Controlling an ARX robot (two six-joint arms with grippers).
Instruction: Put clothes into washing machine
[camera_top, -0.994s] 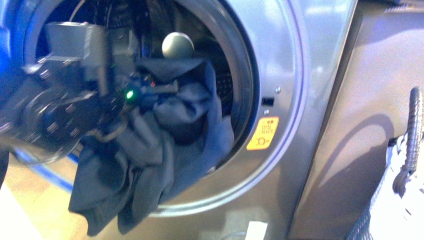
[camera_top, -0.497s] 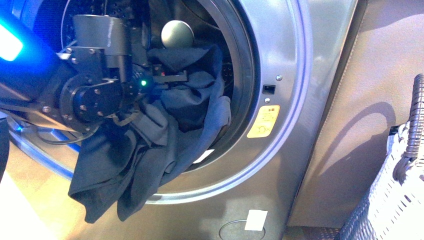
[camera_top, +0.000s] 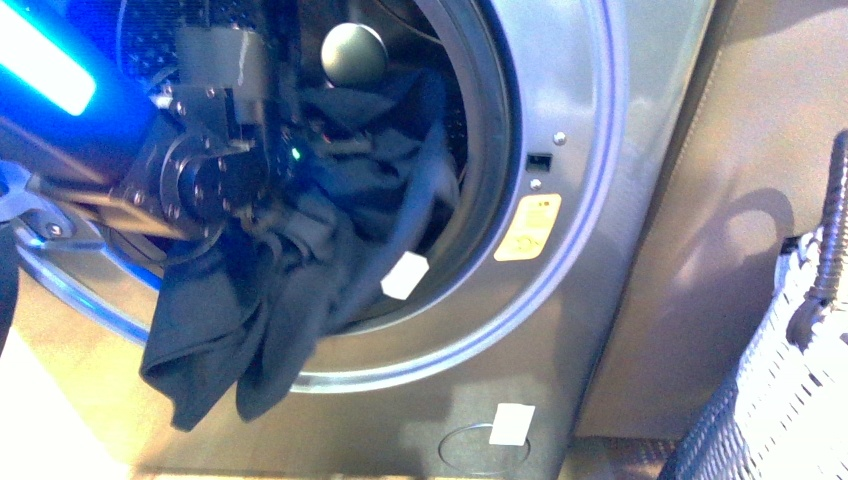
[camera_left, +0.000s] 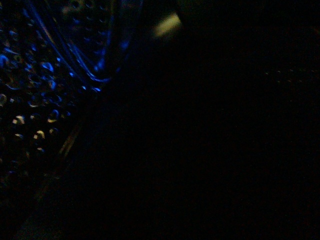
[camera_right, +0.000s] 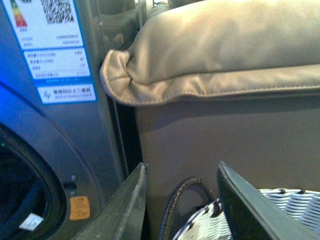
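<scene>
The silver-grey washing machine (camera_top: 590, 150) fills the front view, its round porthole open. The dark navy clothes (camera_top: 300, 290) drape over the lower gasket, part inside the drum and part hanging outside, with a white tag (camera_top: 403, 275) showing. My left gripper (camera_top: 335, 145) reaches into the porthole, shut on the clothes' upper folds. The left wrist view is dark. In the right wrist view my right gripper (camera_right: 182, 167) is open and holds nothing, off to the side of the washing machine (camera_right: 60, 140).
A white woven basket (camera_top: 790, 400) with a grey handle stands right of the machine, and its handle (camera_right: 175, 205) shows between my right fingers. A beige cushion (camera_right: 225, 55) lies on the beige unit beside the washer. A yellow sticker (camera_top: 527, 228) marks the door rim.
My left arm has pushed deeper into the porthole, carrying the clothes' upper part inward. The white tag has come into view at the lower gasket.
</scene>
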